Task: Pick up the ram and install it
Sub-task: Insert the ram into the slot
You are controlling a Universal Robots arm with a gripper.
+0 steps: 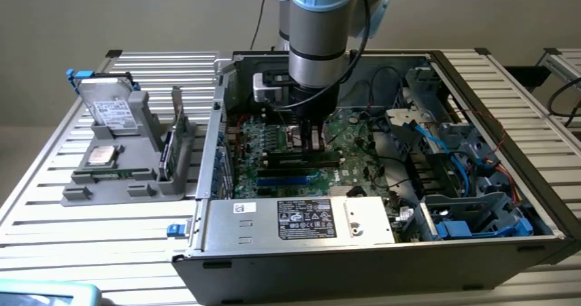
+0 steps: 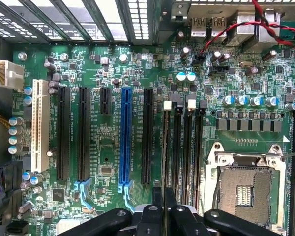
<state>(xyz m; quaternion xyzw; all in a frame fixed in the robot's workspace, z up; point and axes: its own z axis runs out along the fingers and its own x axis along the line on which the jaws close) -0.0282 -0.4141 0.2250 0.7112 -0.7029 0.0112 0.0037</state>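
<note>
Hand: the hand [image 2: 163, 189] is low inside the open computer case [image 1: 300, 265], over the big green board [image 2: 105, 142]. Its two fingers are pressed close and seem to pinch a thin stick between them.
Ram: the ram [image 2: 165, 147] is that thin stick, seen from its edge. It reaches out from between the fingers.
Which way it lies: its long side runs the same way as the thin black ram slots [image 2: 187, 147]. It sits in line with the slot on the side nearest the blue slot [image 2: 125, 137].
Touching or not: I cannot tell if the ram is pushed into that slot or is just above it.
Nearby: the square chip socket [image 2: 243, 182] is just past the slots, on the other side.
Desk: the case stands on a desk [image 1: 91, 217] made of metal bars.
</note>
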